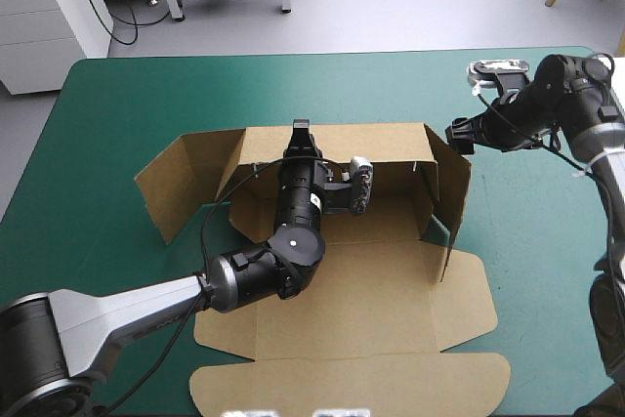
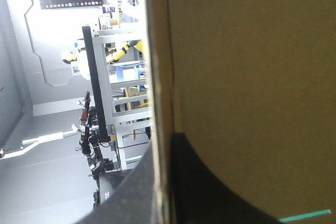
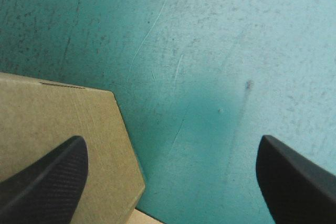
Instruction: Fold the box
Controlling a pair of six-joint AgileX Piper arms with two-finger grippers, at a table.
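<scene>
- The teal-green cover is showing bare along the table's left side
- The box is sitting about mid-table, partly raised, with its floor lying flat
- Its left outer flap is standing up and angling outward; its outer face is turned away and not showing
- The left arm is coming in from the near-left corner, crossing the box floor and covering part of it
- The left gripper is sitting at the top edge of the back wall; in the high view the fingertips are showing
- In the left wrist view the two black fingers are lying nearly together with the board's edge running up between them, so the left gripper is clamping the box; brown board is filling one whole side of that view, only a thin strip of cover is peeking in, and the fingertips are hard to separate from the board
- The lid is lying flat toward the near edge, its nearest rim hard to make out at the frame's edge
- The right wall is standing upright, and what is behind it is hidden
- The right gripper is hovering just beside the right wall's far top corner; the frame is cutting off its arm at the right
- In the right wrist view the right gripper is showing its fingers wide apart, gripping nothing, with one finger over a cut corner of the box and bare cover between them; the rest of the box is out of that view
</scene>
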